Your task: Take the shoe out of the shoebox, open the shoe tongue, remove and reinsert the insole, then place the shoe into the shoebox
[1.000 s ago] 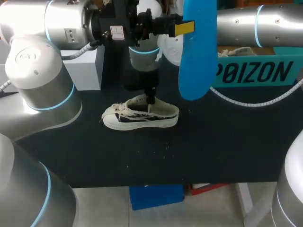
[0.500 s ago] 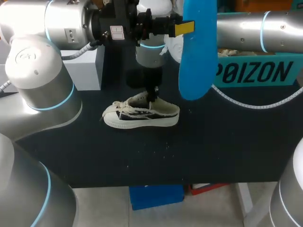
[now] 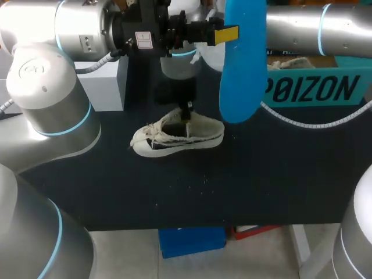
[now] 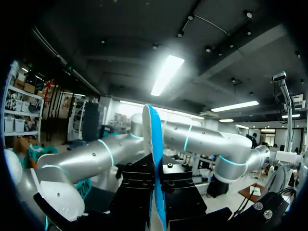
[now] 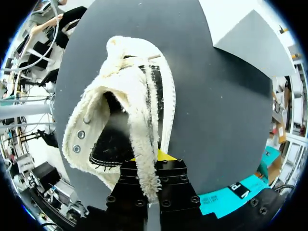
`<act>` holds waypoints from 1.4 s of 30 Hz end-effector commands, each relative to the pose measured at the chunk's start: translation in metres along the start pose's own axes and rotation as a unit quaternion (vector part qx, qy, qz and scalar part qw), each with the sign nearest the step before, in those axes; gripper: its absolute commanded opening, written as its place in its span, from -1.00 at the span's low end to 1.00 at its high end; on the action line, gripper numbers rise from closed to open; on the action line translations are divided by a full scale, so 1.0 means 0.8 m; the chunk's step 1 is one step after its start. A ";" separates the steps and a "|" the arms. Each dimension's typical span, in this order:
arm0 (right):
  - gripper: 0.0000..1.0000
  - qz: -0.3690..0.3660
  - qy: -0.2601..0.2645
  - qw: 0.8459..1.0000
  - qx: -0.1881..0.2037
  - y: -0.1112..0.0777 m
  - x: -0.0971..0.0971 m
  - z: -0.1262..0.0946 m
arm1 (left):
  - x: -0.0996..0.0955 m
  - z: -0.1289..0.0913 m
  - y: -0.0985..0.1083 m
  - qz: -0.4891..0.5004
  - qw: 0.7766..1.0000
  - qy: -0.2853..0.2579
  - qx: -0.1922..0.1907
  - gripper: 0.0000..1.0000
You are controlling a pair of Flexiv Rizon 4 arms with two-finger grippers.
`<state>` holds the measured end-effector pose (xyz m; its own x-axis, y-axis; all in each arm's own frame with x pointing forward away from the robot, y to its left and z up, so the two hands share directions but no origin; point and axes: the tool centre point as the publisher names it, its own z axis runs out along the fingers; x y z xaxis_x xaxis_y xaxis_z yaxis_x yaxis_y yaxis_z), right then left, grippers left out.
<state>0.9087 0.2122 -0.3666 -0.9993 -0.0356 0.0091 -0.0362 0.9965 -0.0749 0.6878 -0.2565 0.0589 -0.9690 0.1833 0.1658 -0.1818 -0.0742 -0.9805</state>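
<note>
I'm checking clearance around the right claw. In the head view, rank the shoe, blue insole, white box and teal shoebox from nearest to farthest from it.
1. Shoe: gripped by the right claw, mid-table.
2. Blue insole: held up just to its right.
3. White box, back left, and teal shoebox, back right: too close to call.

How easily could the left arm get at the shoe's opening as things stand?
Probably not easily. The left pincer is shut on the blue insole, held high above the table, and the right pincer sits over the opening of the shoe, shut on its side rim.
</note>
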 end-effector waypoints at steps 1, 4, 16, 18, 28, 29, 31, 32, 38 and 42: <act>-1.00 0.134 -0.020 0.991 0.010 -0.042 -0.003 -0.109 | 0.000 0.002 0.001 0.000 1.000 -0.002 0.001 -1.00; -1.00 0.226 -0.014 0.974 -0.001 -0.058 -0.009 -0.121 | 0.000 0.002 0.001 0.000 1.000 -0.002 0.001 -1.00; -1.00 0.584 -0.030 0.810 -0.040 -0.057 0.016 -0.115 | 0.000 0.002 0.001 0.000 1.000 -0.002 0.001 -1.00; -1.00 0.609 -0.034 0.791 -0.049 -0.050 0.022 -0.113 | 0.000 0.002 0.001 0.000 1.000 -0.002 0.001 -1.00; -1.00 0.703 -0.042 0.708 -0.053 -0.043 0.029 -0.096 | 0.000 0.002 0.001 0.000 1.000 -0.002 0.001 -1.00; -1.00 0.709 -0.044 0.702 -0.052 -0.044 0.029 -0.093 | 0.000 0.002 0.001 0.000 1.000 -0.002 0.001 -1.00; -1.00 0.715 -0.043 0.696 -0.048 -0.045 0.029 -0.087 | 0.000 0.002 0.001 0.000 1.000 -0.002 0.001 -1.00; -1.00 0.716 -0.043 0.695 -0.049 -0.046 0.028 -0.084 | 0.000 0.002 0.001 0.000 1.000 -0.002 0.001 -1.00; -1.00 0.728 -0.053 0.682 -0.031 -0.052 0.028 -0.065 | 0.000 0.002 0.001 0.000 1.000 -0.002 0.001 -1.00; -1.00 0.727 -0.052 0.684 -0.027 -0.048 0.029 -0.050 | 0.000 0.002 0.001 0.000 1.000 -0.002 0.001 -1.00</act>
<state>0.8899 0.1718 -0.3168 -0.1964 0.9757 -0.0969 0.9755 0.2044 0.0811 0.6878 -0.2565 0.0589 -0.9690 0.1832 0.1658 -0.1818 -0.0742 -0.9805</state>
